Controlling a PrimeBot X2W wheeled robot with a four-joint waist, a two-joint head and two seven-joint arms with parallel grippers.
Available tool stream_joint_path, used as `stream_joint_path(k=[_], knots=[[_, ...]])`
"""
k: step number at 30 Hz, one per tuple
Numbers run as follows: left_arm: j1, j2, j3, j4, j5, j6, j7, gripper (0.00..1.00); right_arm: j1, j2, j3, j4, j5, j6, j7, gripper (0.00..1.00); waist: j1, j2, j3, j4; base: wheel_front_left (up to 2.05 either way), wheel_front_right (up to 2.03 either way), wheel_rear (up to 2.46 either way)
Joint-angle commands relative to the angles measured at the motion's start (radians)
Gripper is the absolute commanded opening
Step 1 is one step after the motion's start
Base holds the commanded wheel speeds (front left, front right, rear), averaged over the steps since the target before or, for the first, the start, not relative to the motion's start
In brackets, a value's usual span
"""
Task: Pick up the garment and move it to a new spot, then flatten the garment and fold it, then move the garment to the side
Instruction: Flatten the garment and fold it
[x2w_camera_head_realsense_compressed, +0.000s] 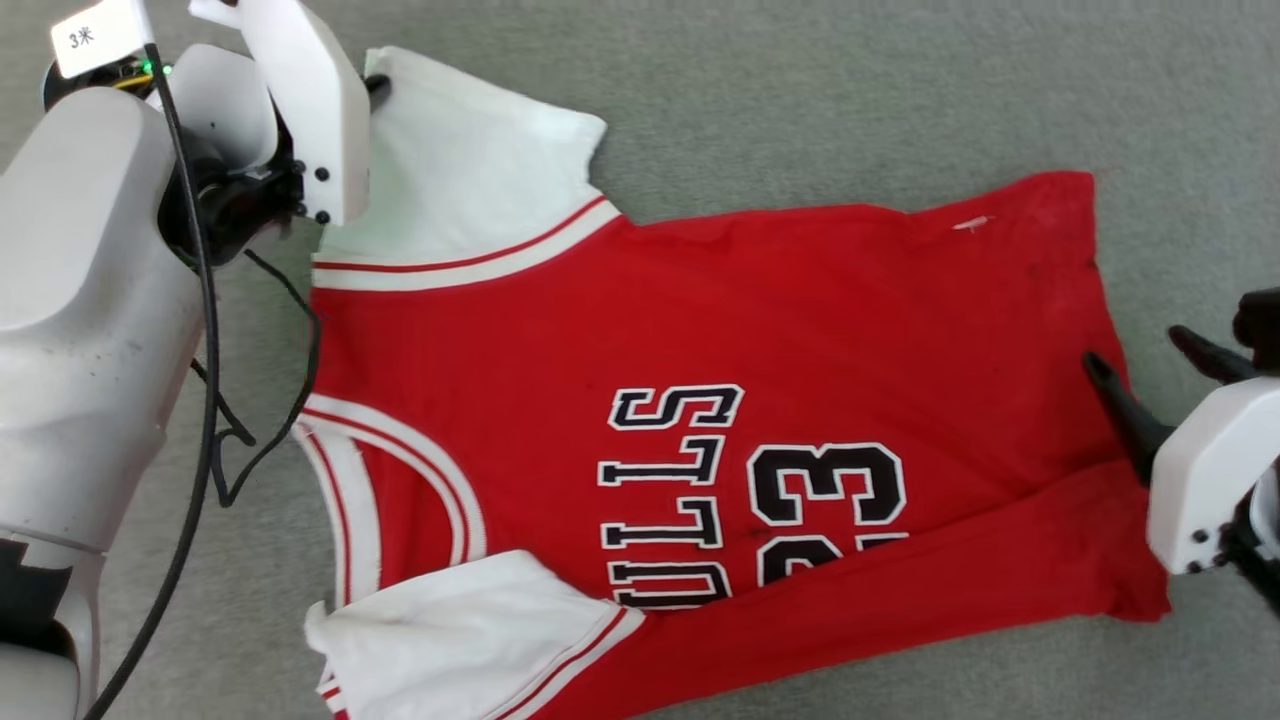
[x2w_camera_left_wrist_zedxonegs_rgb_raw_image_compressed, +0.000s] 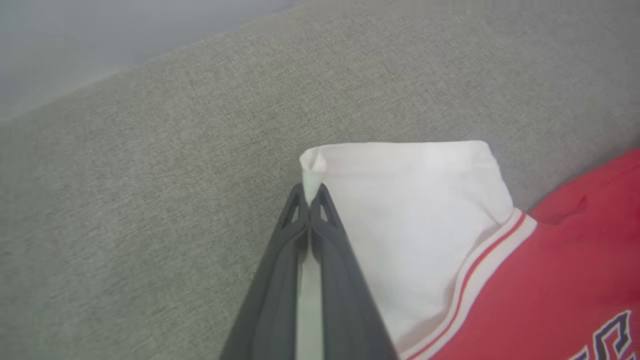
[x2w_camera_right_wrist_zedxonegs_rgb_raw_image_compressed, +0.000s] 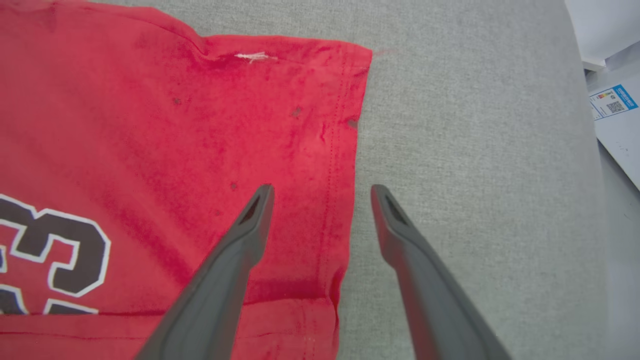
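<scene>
Two claws are working the red white-sleeved jersey shirt (x2w_camera_head_realsense_compressed: 760, 330), lying spread on the grey fabric surface (x2w_camera_head_realsense_compressed: 800, 90). Now the left claw (x2w_camera_left_wrist_zedxonegs_rgb_raw_image_compressed: 311, 192) is pinching the white sleeve corner (x2w_camera_left_wrist_zedxonegs_rgb_raw_image_compressed: 312, 167), far from the black 23 (x2w_camera_head_realsense_compressed: 825, 500). The right claw (x2w_camera_right_wrist_zedxonegs_rgb_raw_image_compressed: 322, 192) is gaping empty astride the hem (x2w_camera_right_wrist_zedxonegs_rgb_raw_image_compressed: 345, 150) near it. Flattening step, likely. Next move calls for closing on the hem and pulling taut.

Beyond the far edge of the garment (x2w_camera_head_realsense_compressed: 700, 330), the grey fabric surface (x2w_camera_head_realsense_compressed: 900, 90) is unobstructed. At the garment's collar side, the pale left forearm (x2w_camera_head_realsense_compressed: 80, 300) and a loose black cable (x2w_camera_head_realsense_compressed: 205, 350) block access; the right gripper (x2w_camera_head_realsense_compressed: 1138, 348) occupies the hem side.
</scene>
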Motion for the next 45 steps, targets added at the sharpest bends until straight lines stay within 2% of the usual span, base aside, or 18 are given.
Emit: stream_joint_path(k=[1, 8, 12, 17, 25, 33, 34, 35, 36, 45], knots=[[0.015, 0.000, -0.007, -0.020, -0.009, -0.003, -0.007, 0.00, -0.030, -0.040, -0.007, 0.000, -0.010, -0.001, 0.021, 1.00, 0.0000, 0.0000, -0.025, 0.037, 0.00, 0.00, 0.00], [0.050, 0.018, -0.034, -0.155, -0.028, -0.005, -0.037, 0.00, -0.082, -0.115, -0.018, 0.037, 0.035, -0.001, 0.157, 1.00, 0.0000, 0.0000, -0.040, 0.110, 0.00, 0.00, 0.00], [0.080, 0.039, -0.051, -0.257, -0.035, -0.005, -0.036, 0.00, -0.130, -0.162, -0.031, 0.087, 0.075, -0.001, 0.270, 1.00, 0.0000, 0.0000, -0.035, 0.157, 0.00, 0.00, 0.00], [0.112, 0.056, -0.058, -0.377, -0.037, 0.001, -0.042, 0.00, -0.232, -0.209, -0.038, 0.178, 0.097, -0.001, 0.347, 1.00, 0.0000, 0.0000, -0.011, 0.202, 0.00, 0.00, 0.00], [0.135, 0.064, -0.059, -0.517, -0.028, 0.027, -0.051, 0.00, -0.368, -0.220, -0.020, 0.354, 0.089, -0.001, 0.373, 1.00, 0.0000, 0.0000, 0.033, 0.253, 0.00, 0.00, 0.00], [0.149, 0.072, -0.063, -0.574, -0.022, 0.037, -0.063, 0.00, -0.361, -0.200, 0.067, 0.485, 0.102, -0.001, 0.313, 1.00, 0.0000, 0.0000, 0.053, 0.274, 0.00, 0.00, 0.00], [0.153, 0.074, -0.062, -0.577, -0.023, 0.036, -0.065, 0.00, -0.357, -0.192, 0.079, 0.497, 0.110, 0.000, 0.301, 0.89, 0.0000, 0.0000, 0.054, 0.275, 0.00, 0.00, 0.00], [0.158, 0.077, -0.062, -0.578, -0.025, 0.037, -0.068, 0.00, -0.354, -0.188, 0.089, 0.509, 0.115, 0.001, 0.292, 0.32, 0.0000, 0.0000, 0.053, 0.275, 0.00, 0.00, 0.00], [0.165, 0.079, -0.061, -0.578, -0.026, 0.038, -0.072, 0.00, -0.348, -0.190, 0.101, 0.520, 0.120, 0.001, 0.283, 0.00, 0.0000, 0.0000, 0.052, 0.275, 0.00, 0.00, 0.00], [0.220, 0.092, -0.042, -0.550, -0.029, 0.062, -0.128, 0.00, -0.358, -0.238, 0.097, 0.559, 0.139, -0.001, 0.079, 0.00, 0.0000, 0.0000, 0.004, 0.260, 0.00, 0.00, 0.00]])
